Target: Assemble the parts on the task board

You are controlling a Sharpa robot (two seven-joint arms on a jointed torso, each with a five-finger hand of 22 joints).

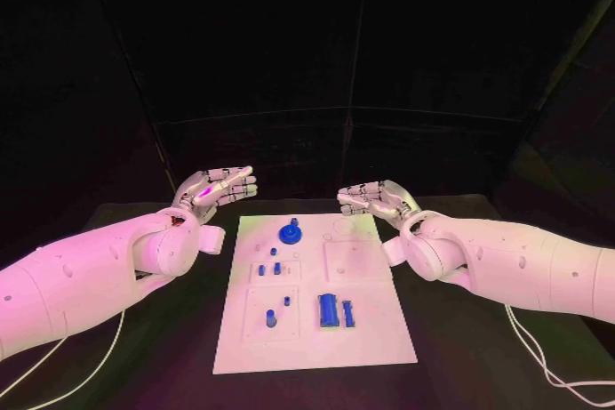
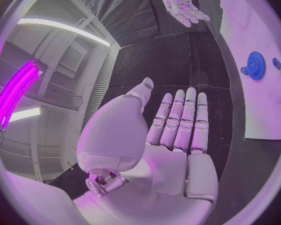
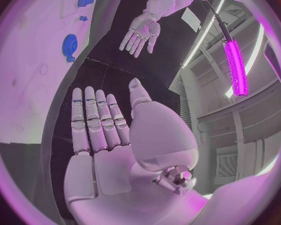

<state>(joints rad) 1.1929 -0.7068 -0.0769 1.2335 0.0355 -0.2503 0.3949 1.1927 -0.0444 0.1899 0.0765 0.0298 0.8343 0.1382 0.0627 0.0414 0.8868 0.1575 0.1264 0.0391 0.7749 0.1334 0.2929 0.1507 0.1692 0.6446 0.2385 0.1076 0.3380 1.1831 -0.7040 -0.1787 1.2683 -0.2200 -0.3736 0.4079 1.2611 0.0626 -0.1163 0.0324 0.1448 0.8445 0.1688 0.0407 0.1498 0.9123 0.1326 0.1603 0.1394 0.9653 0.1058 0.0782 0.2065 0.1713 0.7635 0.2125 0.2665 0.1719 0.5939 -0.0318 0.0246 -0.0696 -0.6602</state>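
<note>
Nearest the head camera, the task board [image 1: 314, 339] lies flat on the black table [image 1: 475, 357], its bare near end closest. Moving up the board: two upright-looking blue bars, a wider blue block [image 1: 328, 310] and just beside it a slimmer blue piece [image 1: 347, 314], sit right of a small blue peg [image 1: 270, 317] and a tiny blue dot [image 1: 286, 301] in a square recess. Further up, two small blue pins [image 1: 268, 269] stand in another recess, a third just beyond it, then a blue gear [image 1: 291, 234] sits near the far end, with a small blue bit [image 1: 272, 251] just beside it; the gear also shows in the left wrist view [image 2: 255, 65] and right wrist view [image 3: 70, 46]. Right half of the board has a square recess [image 1: 348, 259] that looks unfilled, though faint detail is too small to tell. Beyond the board's far corners, left hand [image 1: 215, 189] and right hand [image 1: 376, 199] hover above the table, palms up, fingers close together, nothing held; wrist views confirm flat bare palms [image 2: 172, 150] [image 3: 109, 150]. Progress judgement: several pieces stand seated in slots, some look loose, so this fits either a partly built board or a layout awaiting assembly; cannot tell which pieces are finally placed. Hands are well apart from every part.
</note>
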